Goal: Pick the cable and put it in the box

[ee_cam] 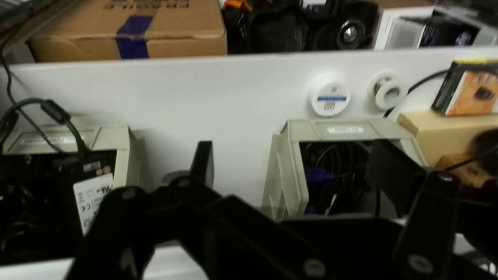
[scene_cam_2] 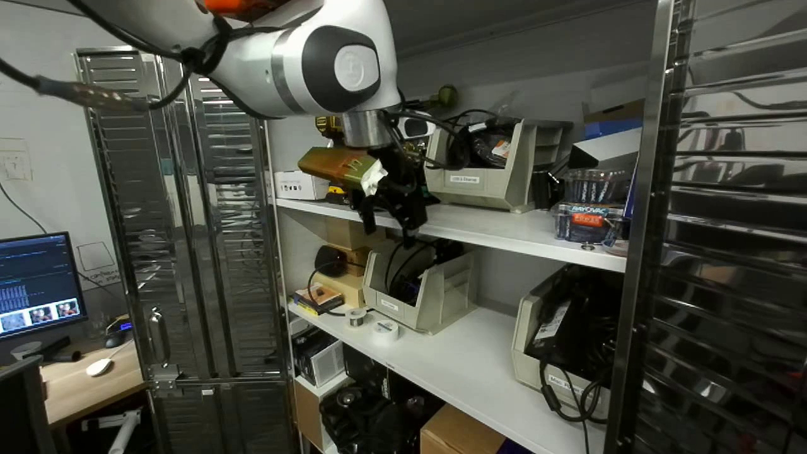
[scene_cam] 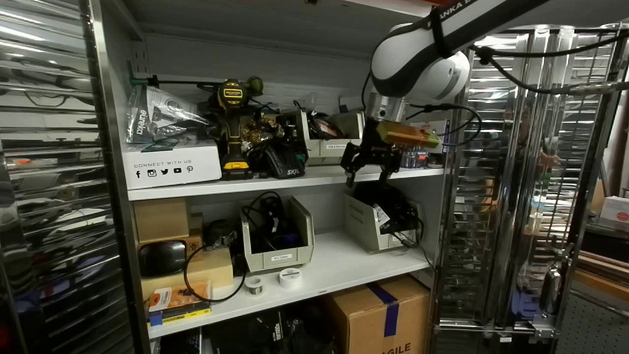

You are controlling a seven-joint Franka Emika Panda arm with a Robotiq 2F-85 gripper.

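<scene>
A black cable [scene_cam: 216, 300] loops over the left part of the middle shelf; it also shows in the wrist view [ee_cam: 428, 80]. A pale open-front bin [scene_cam: 263, 259] beside it holds dark cables and a blue connector; the wrist view shows it too [ee_cam: 286, 171]. A similar bin [scene_cam: 363, 226] with black adapters and hanging cables stands at the right, also in an exterior view [scene_cam_2: 523, 353]. I cannot tell which pale container is the box. My gripper [scene_cam: 366, 178] is open and empty, in front of the shelves and above the middle shelf, apart from the bins [ee_cam: 291, 149].
The upper shelf [scene_cam: 314, 183] holds another pale bin [scene_cam: 322, 153], a drill [scene_cam: 232, 128] and a white box [scene_cam: 172, 164]. Solder spools [scene_cam: 290, 279] stand at the middle shelf's front edge. A brown carton [scene_cam: 368, 314] is below. Shiny metal doors [scene_cam_2: 189, 252] flank the cabinet.
</scene>
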